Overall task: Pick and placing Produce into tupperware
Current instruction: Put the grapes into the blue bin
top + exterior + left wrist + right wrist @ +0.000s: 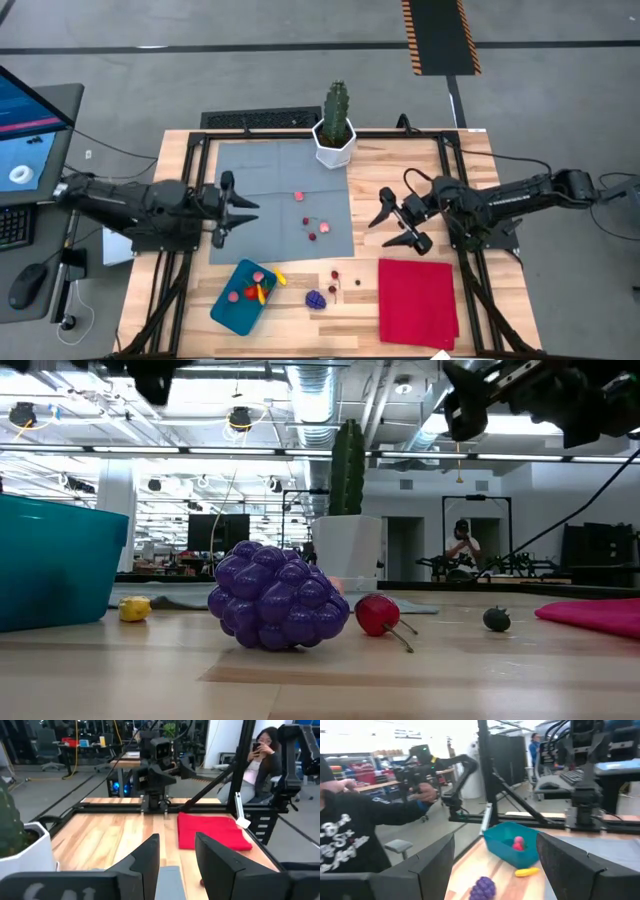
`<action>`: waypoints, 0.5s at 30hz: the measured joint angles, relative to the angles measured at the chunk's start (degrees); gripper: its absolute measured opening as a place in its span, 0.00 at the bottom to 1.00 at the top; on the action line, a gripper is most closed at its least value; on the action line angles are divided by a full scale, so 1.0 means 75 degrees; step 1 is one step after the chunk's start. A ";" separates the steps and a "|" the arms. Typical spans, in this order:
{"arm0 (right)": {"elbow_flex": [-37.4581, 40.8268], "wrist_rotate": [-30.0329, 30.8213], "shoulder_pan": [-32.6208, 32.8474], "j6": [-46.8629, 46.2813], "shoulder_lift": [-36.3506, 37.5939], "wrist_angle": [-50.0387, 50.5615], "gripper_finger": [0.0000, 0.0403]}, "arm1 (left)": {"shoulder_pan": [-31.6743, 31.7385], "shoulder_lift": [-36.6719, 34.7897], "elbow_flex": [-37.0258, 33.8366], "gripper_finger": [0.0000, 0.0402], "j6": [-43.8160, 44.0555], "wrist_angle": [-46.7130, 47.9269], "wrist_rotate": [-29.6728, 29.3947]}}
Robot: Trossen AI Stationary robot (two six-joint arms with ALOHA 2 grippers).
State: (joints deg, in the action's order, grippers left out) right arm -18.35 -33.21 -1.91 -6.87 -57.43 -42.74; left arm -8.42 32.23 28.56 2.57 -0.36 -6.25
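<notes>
While some produce [253, 291] is already laid in the tupperware [226, 309] at the desk's front, both grippers, left [243, 208] and right [392, 224], are held above the grey mat [250, 180] and bare wood respectively, with fingers apart and empty, likely for reaching the loose pieces

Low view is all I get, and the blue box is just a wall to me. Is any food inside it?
Observer: Yes. From above, the tupperware holds a pink piece and red pieces.
Operator: Where are the robot hands?
Observer: The left gripper hangs open over the grey mat. The right gripper, open too, is above bare wood.
Operator: Any food on that mat?
Observer: Yes, a small pink bit and dark cherries.
</notes>
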 joint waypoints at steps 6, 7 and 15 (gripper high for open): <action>0.0000 0.0006 -0.0273 -0.0150 0.0000 0.0046 0.75 | 0.1273 0.0000 -0.0762 0.28 0.1095 -0.0469 0.1627; 0.0000 0.0000 -0.0191 -0.0148 0.0000 0.0071 0.75 | 0.1319 0.0000 -0.0824 0.28 0.1201 -0.0495 0.1731; 0.0000 0.0058 0.0515 0.0110 -0.0006 -0.0071 0.75 | 0.1314 0.0000 -0.0866 0.28 0.1336 -0.0222 0.0969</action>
State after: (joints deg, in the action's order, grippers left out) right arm -18.35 -32.77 1.96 -6.05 -57.47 -43.28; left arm 1.43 32.23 22.06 12.58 -2.03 1.02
